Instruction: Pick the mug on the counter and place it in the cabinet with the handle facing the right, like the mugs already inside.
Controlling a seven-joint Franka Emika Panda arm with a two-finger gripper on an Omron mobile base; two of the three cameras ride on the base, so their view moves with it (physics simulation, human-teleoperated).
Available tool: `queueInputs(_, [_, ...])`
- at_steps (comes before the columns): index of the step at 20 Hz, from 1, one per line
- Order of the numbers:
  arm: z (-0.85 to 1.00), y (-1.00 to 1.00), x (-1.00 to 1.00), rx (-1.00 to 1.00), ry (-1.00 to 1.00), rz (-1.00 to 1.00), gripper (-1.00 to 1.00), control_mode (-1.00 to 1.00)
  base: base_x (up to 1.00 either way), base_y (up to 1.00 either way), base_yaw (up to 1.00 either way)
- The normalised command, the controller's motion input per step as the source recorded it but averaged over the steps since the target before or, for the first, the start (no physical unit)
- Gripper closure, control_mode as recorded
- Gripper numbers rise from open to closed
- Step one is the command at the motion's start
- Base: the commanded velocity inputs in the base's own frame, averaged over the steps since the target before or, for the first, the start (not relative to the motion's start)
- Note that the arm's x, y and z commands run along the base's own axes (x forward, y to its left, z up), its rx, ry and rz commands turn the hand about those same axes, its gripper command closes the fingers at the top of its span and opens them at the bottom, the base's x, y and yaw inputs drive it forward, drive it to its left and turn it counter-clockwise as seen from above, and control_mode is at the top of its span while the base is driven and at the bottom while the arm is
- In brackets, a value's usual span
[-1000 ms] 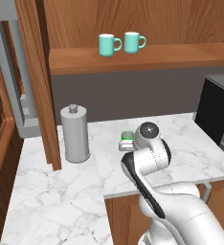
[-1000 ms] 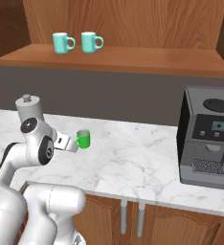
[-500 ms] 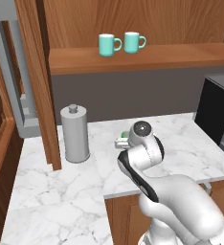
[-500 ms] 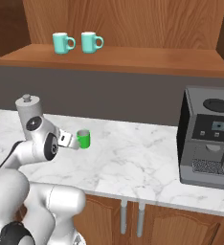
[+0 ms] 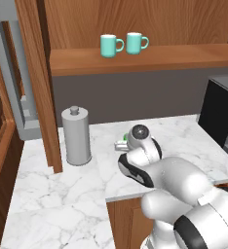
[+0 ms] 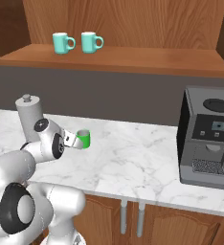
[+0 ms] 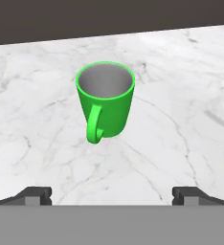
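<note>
The bright green mug (image 7: 105,101) stands upright on the white marble counter (image 7: 190,81), its handle (image 7: 94,125) turned towards my hand. My gripper (image 7: 112,195) is open, fingertips (image 7: 35,194) wide apart, a short way back from the mug and not touching it. From the right base view the gripper (image 6: 72,140) is level with the mug (image 6: 84,139), just to its left. In the left base view my hand hides most of the mug (image 5: 125,137). Two pale teal mugs (image 6: 61,43) (image 6: 91,42) stand on the cabinet shelf (image 6: 133,60), handles to the right.
A grey cylindrical canister (image 5: 76,136) stands on the counter left of my arm, beside a wooden upright (image 5: 43,92). A dark coffee machine (image 6: 209,136) sits at the counter's right end. Shelf room lies right of the teal mugs (image 5: 109,45).
My wrist has shifted a little closer, bringing the hand level behind the green mug. The mug has not moved and the gripper stays open.
</note>
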Motion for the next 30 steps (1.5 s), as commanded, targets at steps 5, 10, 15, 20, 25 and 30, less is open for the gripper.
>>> queueInputs(5, [-0.26, 0.04, 0.33, 0.0, 0.0, -0.01, -1.0, -1.0, 0.0, 0.0, 0.0])
queueInputs(10, [-0.15, 0.01, 0.28, 0.0, 0.0, -0.01, -1.0, -1.0, 0.0, 0.0, 0.0])
queueInputs(15, [-0.08, 0.0, 0.22, 0.0, 0.0, -0.02, -1.0, -1.0, 0.0, 0.0, 0.0])
queueInputs(20, [-0.01, 0.0, 0.19, 0.0, 0.0, -0.03, -1.0, -1.0, 0.0, 0.0, 0.0])
queueInputs(25, [0.0, 0.01, 0.15, 0.0, 0.0, -0.04, -1.0, -1.0, 0.0, 0.0, 0.0])
queueInputs(30, [-0.03, 0.01, 0.16, 0.0, 0.0, -0.05, -1.0, -1.0, 0.0, 0.0, 0.0])
